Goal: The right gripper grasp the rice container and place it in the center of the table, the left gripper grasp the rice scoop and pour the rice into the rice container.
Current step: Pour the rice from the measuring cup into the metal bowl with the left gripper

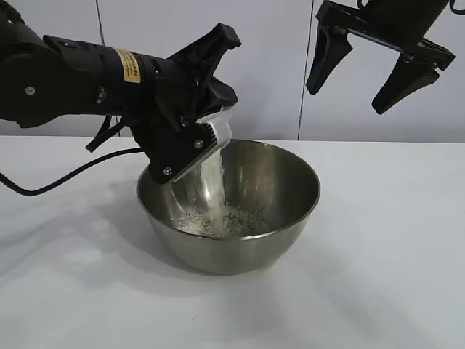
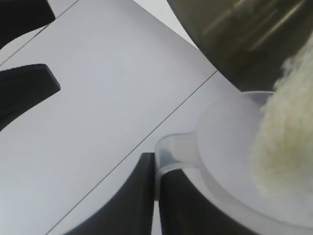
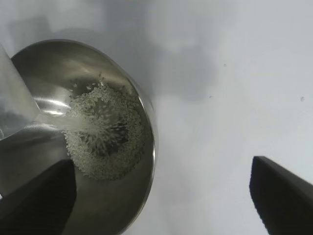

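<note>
The steel rice container stands in the middle of the white table. My left gripper is shut on the handle of the translucent rice scoop, which is tipped steeply over the container's left rim. A white stream of rice falls from the scoop onto a low heap on the container's floor. In the left wrist view the fingers pinch the scoop's handle, and rice slides along the cup. My right gripper hangs open and empty, above and to the right of the container.
A black cable from the left arm loops over the table at the left. Bare tabletop lies to the right of and in front of the container. A pale wall stands behind.
</note>
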`<control>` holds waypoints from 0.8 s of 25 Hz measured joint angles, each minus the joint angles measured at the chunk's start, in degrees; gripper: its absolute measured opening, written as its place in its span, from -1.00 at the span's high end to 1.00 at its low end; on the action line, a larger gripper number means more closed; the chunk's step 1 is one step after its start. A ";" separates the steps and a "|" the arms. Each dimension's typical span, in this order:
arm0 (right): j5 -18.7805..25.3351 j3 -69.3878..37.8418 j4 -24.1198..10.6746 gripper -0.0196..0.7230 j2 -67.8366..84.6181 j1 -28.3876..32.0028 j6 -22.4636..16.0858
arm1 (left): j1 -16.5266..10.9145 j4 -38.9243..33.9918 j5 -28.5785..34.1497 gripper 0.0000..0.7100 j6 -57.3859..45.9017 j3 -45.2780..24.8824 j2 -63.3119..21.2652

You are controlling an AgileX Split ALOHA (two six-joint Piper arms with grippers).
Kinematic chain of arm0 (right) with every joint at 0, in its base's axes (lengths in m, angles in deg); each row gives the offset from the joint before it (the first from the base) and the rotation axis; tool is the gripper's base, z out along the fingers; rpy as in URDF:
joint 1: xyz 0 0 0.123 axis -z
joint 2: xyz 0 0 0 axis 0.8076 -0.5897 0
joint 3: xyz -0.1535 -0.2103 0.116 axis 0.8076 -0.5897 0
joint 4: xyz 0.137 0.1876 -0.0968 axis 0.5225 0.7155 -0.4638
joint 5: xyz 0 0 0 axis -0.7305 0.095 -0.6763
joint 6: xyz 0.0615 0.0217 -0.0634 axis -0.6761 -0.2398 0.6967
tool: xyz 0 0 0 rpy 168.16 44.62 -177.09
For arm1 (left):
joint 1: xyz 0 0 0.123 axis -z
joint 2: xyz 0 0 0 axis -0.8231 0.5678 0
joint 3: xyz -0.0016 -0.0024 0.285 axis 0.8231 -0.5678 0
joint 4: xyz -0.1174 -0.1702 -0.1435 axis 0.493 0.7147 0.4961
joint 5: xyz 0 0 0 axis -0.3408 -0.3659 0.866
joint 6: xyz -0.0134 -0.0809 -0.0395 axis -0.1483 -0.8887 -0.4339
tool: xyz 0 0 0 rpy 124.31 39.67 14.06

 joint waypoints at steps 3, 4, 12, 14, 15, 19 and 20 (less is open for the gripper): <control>0.00 0.00 0.00 -0.83 0.00 0.00 0.00 | 0.00 -0.05 -0.11 0.97 2.35 0.00 0.00; 0.00 0.00 0.00 -0.83 0.00 0.00 0.00 | 0.00 -0.05 -0.11 0.97 2.77 0.00 0.00; 0.00 0.00 0.00 -0.83 0.00 0.00 0.00 | 0.00 0.20 -0.18 0.97 3.42 0.00 0.00; 0.00 0.00 0.00 -0.83 0.00 0.00 0.00 | 0.00 0.26 -0.18 0.97 2.78 0.00 0.00; 0.00 0.00 0.00 -0.83 0.00 0.00 0.00 | 0.00 0.64 -0.18 0.97 1.80 0.00 0.00; 0.00 0.00 0.00 -0.83 0.00 0.00 0.00 | 0.00 5.04 -1.30 0.97 -7.21 0.00 0.00; 0.00 0.00 0.00 -0.83 0.00 0.00 0.00 | 0.00 6.73 -2.34 0.97 -10.66 0.00 0.00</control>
